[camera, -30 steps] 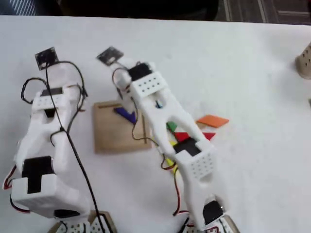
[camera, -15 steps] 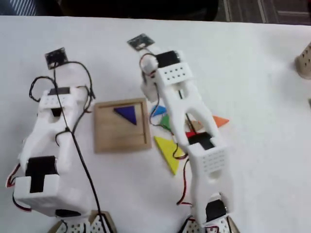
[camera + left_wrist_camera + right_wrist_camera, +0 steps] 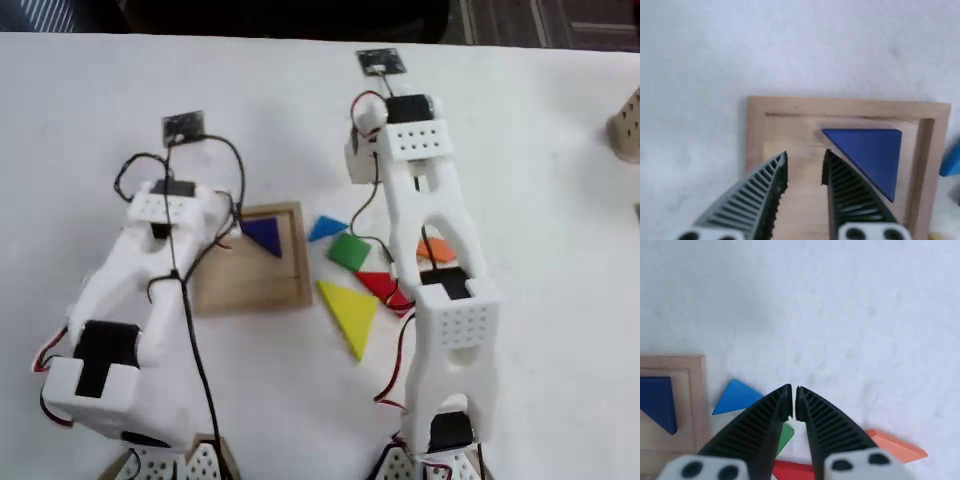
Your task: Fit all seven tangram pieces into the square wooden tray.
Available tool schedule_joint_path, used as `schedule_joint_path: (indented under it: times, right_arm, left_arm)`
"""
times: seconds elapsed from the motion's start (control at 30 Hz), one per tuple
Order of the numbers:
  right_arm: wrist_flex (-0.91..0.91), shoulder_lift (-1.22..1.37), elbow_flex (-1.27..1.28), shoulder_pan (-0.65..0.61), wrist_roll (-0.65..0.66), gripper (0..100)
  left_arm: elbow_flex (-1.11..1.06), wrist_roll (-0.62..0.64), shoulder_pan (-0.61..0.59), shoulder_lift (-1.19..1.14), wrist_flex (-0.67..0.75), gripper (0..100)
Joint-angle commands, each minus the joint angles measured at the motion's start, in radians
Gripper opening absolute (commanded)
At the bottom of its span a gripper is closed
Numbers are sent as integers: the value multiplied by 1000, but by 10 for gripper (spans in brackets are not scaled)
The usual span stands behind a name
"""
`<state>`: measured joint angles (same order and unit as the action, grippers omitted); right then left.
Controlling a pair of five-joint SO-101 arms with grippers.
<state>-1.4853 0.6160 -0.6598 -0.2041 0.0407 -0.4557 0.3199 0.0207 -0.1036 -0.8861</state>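
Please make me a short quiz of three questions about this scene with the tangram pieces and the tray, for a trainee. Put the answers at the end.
1. True or false: the dark blue triangle lies inside the wooden tray.
2. Which colour has the big triangle that lies on the table beside the tray? A) yellow B) white C) black
3. Fill the gap: the left gripper hangs over the ____, its fingers apart and holding nothing.
Key: 1 true; 2 A; 3 tray.
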Motion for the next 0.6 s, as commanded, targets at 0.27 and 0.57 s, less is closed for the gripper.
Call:
schedule_joint_path:
  times: [0.27,0.57]
  right_arm:
    - [15,-8,-21,25,-17,18]
    - [64,-10,46,16,-21,18]
  left_arm:
    - [0,-117,183,7,14,23]
    - [-51,-74,185,-5,115,22]
